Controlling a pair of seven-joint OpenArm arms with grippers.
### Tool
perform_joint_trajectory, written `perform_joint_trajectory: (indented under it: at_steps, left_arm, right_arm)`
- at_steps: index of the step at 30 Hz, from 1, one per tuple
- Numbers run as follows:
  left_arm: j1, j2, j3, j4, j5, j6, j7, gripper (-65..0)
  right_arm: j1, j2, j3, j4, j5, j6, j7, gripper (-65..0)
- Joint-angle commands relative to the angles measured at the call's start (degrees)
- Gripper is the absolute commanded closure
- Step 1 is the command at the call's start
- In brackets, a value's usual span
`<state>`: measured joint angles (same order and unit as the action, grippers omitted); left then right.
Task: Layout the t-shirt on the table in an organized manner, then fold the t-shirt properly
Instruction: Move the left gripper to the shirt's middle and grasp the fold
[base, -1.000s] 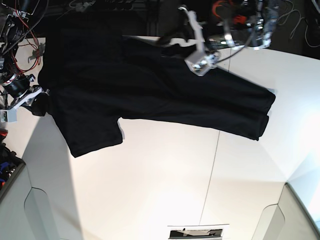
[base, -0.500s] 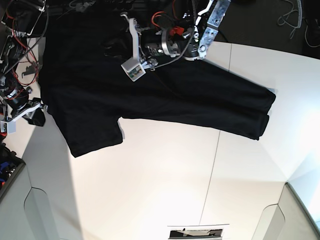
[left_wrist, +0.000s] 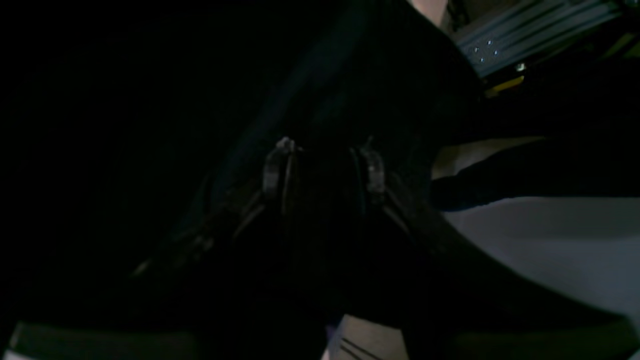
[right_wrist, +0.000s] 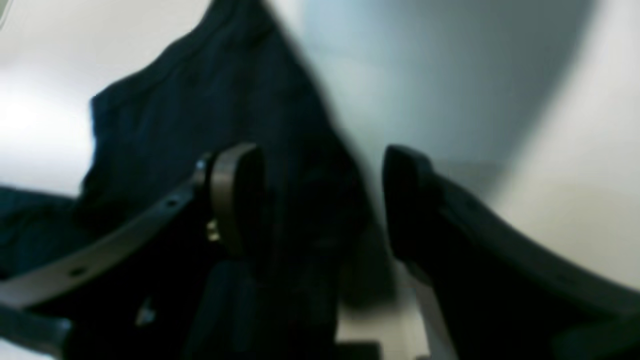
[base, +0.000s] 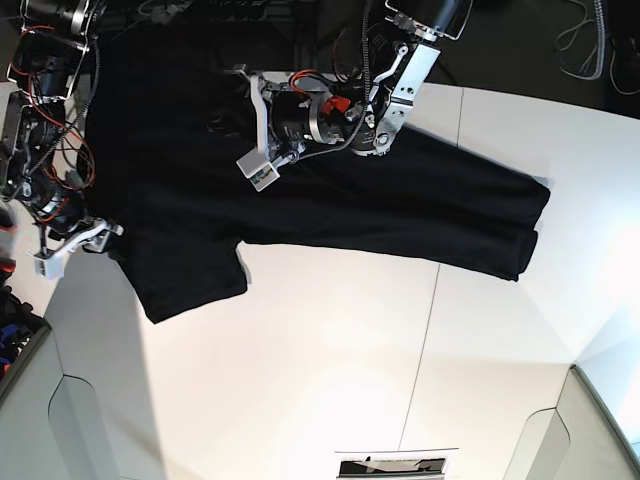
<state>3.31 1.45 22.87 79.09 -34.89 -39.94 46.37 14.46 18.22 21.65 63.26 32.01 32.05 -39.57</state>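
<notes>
Base view shows the t-shirt spread on the tabletop. Right jaws stand wide, empty, at nine o'clock; left jaws' state I cannot tell. Best smooth the sleeve first.

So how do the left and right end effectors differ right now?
The right end effector sits at the sleeve-side edge of the t-shirt, near the side of the table. The left end effector is over the shirt's middle. The right one's fingers stand wide apart, pinching nothing. The left one's view is too dark to tell. Both are close to the black cloth.
</notes>
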Motion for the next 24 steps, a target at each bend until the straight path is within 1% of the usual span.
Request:
perform_joint_trajectory:
  at_steps: [1, 3, 4, 5, 8, 13, 15, 17, 20, 24]
  left_arm:
    - [-0.5, 0.4, 0.0, 0.3, 0.1, -0.1, -0.5, -18.4]
    - [-0.6, 0.4, 0.0, 0.3, 0.1, -0.1, -0.5, -18.4]
    - [-0.7, 0.4, 0.0, 0.3, 0.2, -0.1, -0.5, -18.4]
    - [-1.0, 0.4, 0.0, 0.3, 0.3, -0.1, -0.5, -18.4]
    - [-2.0, 0.4, 0.0, 0.3, 2.0, -0.1, -0.7, -18.4]
    - [-3.7, 0.4, 0.0, 0.3, 5.6, -0.1, -2.4, -18.4]
    - [-4.7, 0.4, 0.0, -0.1, 6.6, 0.2, -3.1, -18.4]
    - [-6.1, 0.4, 0.0, -1.5, 7.0, 1.8, -4.0, -18.4]
    - [-8.5, 0.5, 0.0, -5.3, 7.0, 1.8, -5.2, -18.4]
    - [-11.3, 0.5, 0.0, -10.7, 7.0, 1.8, -6.2, -18.4]
  right_arm:
    - [0.9, 0.7, -1.0, 0.7, 0.5, 0.3, -0.4, -37.3]
    - [1.0, 0.7, -3.4, 0.7, 0.6, 0.3, 0.0, -36.9]
    - [1.1, 0.7, -4.5, 0.7, 0.6, 0.3, 0.4, -33.7]
    - [1.1, 0.7, -5.4, 0.7, 0.6, 0.3, 0.8, -27.3]
    - [1.1, 0.7, -6.7, 0.7, 0.6, 0.3, 1.4, -0.6]
    - [1.1, 0.8, -6.6, 2.3, 0.6, 0.3, 0.5, 0.0]
    - [1.0, 0.7, -6.6, 4.5, 1.4, 0.3, -1.6, 0.0]
    - [1.0, 0.7, -6.6, 7.5, 3.2, 0.3, -3.9, 0.0]
    - [0.9, 0.7, -6.6, 12.9, 5.7, 0.3, -7.1, 0.0]
    - [0.7, 0.9, -6.6, 18.7, 9.2, 0.3, -12.7, 0.0]
